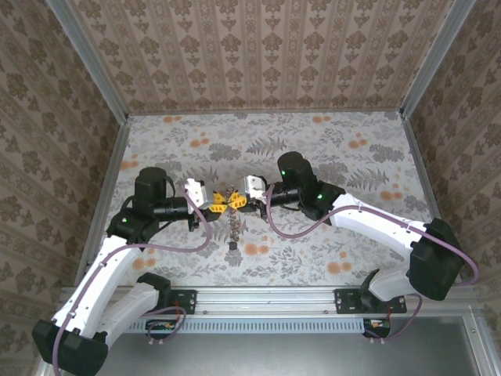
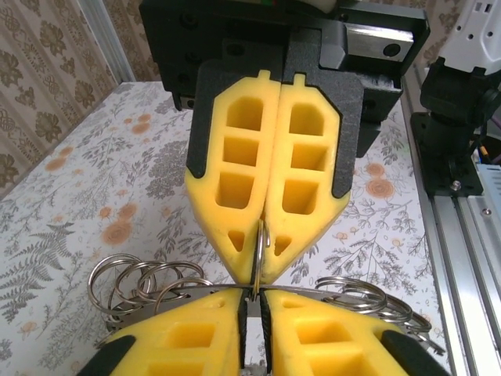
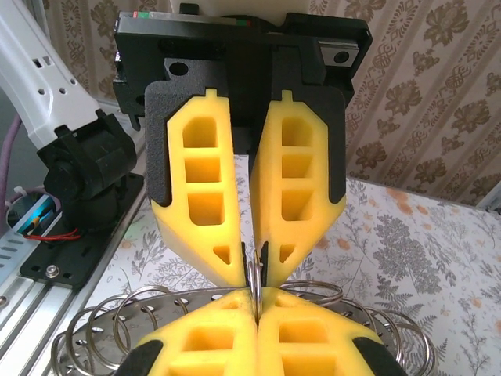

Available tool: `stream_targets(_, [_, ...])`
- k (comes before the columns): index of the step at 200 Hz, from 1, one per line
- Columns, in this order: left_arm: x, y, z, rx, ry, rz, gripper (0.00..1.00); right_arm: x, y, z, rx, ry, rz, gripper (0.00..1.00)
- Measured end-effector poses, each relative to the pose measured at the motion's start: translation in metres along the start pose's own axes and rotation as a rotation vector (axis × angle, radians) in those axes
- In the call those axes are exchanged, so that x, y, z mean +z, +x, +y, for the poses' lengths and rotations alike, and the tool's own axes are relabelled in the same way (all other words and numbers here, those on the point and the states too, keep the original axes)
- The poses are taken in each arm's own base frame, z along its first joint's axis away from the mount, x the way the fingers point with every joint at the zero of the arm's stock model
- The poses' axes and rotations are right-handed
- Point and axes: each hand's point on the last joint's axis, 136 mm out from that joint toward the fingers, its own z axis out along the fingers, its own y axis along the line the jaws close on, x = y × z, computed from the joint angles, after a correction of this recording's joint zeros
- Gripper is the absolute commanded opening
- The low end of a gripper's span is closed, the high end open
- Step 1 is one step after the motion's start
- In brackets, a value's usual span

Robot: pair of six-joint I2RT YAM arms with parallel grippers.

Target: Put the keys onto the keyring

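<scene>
My two grippers meet tip to tip above the middle of the table, left gripper (image 1: pixel 222 203) and right gripper (image 1: pixel 231 202). The keyring (image 1: pixel 233 223) is a flat grey metal plate with punched holes (image 3: pixel 182 301) and several small split rings (image 2: pixel 133 276) around its rim. It sits between the fingertips, seen almost edge-on. One small split ring (image 3: pixel 254 276) stands upright in the pinch. The right gripper (image 3: pixel 256 304) is shut on it. The left gripper (image 2: pixel 252 307) holds it between its black pads with a small gap. A tiny dark piece (image 1: pixel 232 247), possibly a key, hangs at one end of the keyring.
A flower-printed cloth (image 1: pixel 344 157) covers the table, with patterned walls on three sides. The aluminium rail (image 1: pixel 266 301) carrying both arm bases runs along the near edge. The right arm's base (image 2: pixel 458 117) stands well behind the pinch in the left wrist view.
</scene>
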Motion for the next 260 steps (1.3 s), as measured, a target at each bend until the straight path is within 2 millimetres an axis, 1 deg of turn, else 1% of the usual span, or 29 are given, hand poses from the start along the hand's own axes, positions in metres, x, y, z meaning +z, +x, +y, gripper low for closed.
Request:
stream_targets(22, [0.0,0.0,0.0,-0.005,-0.003,0.001,0.13,0.0,0.0,0.0,0.002,-0.001,0.002,0.0])
stream_targets(29, [0.0,0.0,0.0,-0.007,-0.003,0.001,0.16,0.0,0.001,0.0,0.002,0.0,0.003,0.0])
stream_targets(41, [0.0,0.0,0.0,-0.008,-0.001,0.0,0.28,0.001,0.001,0.0,0.001,0.005,0.006,0.0])
stream_targets(53, [0.0,-0.001,-0.001,-0.018,0.004,-0.002,0.3,0.001,0.001,-0.001,0.001,0.009,0.009,0.0])
stream_targets(66, [0.0,-0.001,-0.001,-0.019,0.007,-0.005,0.27,0.001,0.002,-0.001,0.002,0.011,0.01,0.0])
stream_targets(76, [0.0,-0.002,-0.001,-0.022,0.007,-0.008,0.22,0.001,0.002,-0.001,0.002,0.013,0.011,0.0])
stream_targets(101, [0.0,-0.003,-0.001,-0.015,0.007,-0.014,0.17,0.001,0.003,-0.001,0.007,0.013,0.013,0.0])
stream_targets(105, [0.0,-0.003,-0.001,-0.015,0.007,-0.014,0.15,0.001,0.003,-0.001,0.008,0.013,0.013,0.0])
stream_targets(121, [0.0,-0.003,0.0,-0.015,0.006,-0.014,0.0,0.001,0.005,0.0,0.01,0.01,0.016,0.0])
stream_targets(142, [0.001,-0.002,0.001,-0.02,0.006,-0.008,0.0,0.001,0.006,0.001,0.012,0.01,0.02,0.0])
stream_targets(156, [0.002,-0.001,0.002,-0.024,0.005,-0.004,0.0,0.001,0.009,0.0,0.015,0.015,0.026,0.08])
stream_targets(172, [0.003,0.001,0.003,-0.027,0.001,0.001,0.0,0.001,0.012,0.0,0.012,0.025,0.033,0.13])
stream_targets(215, [0.004,0.003,0.0,-0.013,0.007,0.013,0.0,0.0,0.017,0.001,0.009,0.035,0.041,0.14])
stream_targets(250, [0.005,0.0,-0.003,0.018,0.023,-0.002,0.0,-0.004,0.014,0.002,0.001,0.046,0.034,0.14])
stream_targets(260, [0.005,-0.002,-0.003,0.029,0.024,-0.006,0.0,-0.005,0.013,0.002,-0.002,0.048,0.032,0.13])
